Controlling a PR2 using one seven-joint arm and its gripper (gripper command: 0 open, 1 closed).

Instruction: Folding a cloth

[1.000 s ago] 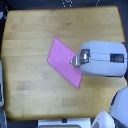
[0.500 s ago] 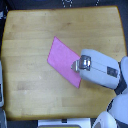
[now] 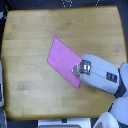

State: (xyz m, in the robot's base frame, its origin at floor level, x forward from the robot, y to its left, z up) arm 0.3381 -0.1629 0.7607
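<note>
Now the white arm's jaws (image 3: 76, 69) have shifted towards the picture's bottom since earlier, sitting over the lower corner of the flat pink-magenta rectangular cloth (image 3: 63, 60); their opening I cannot tell. Beyond them, the cloth lies diagonally on the bare wooden worktop (image 3: 30, 35).

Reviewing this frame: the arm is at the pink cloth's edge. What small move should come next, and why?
Probably pinch the near edge and lift it slightly. The gripper sits over the edge of the pink cloth towards the exterior view's right, and the cloth lies flat and unfolded on the wooden table. Whether the jaws are already closed on the fabric cannot be told at this resolution.
</note>
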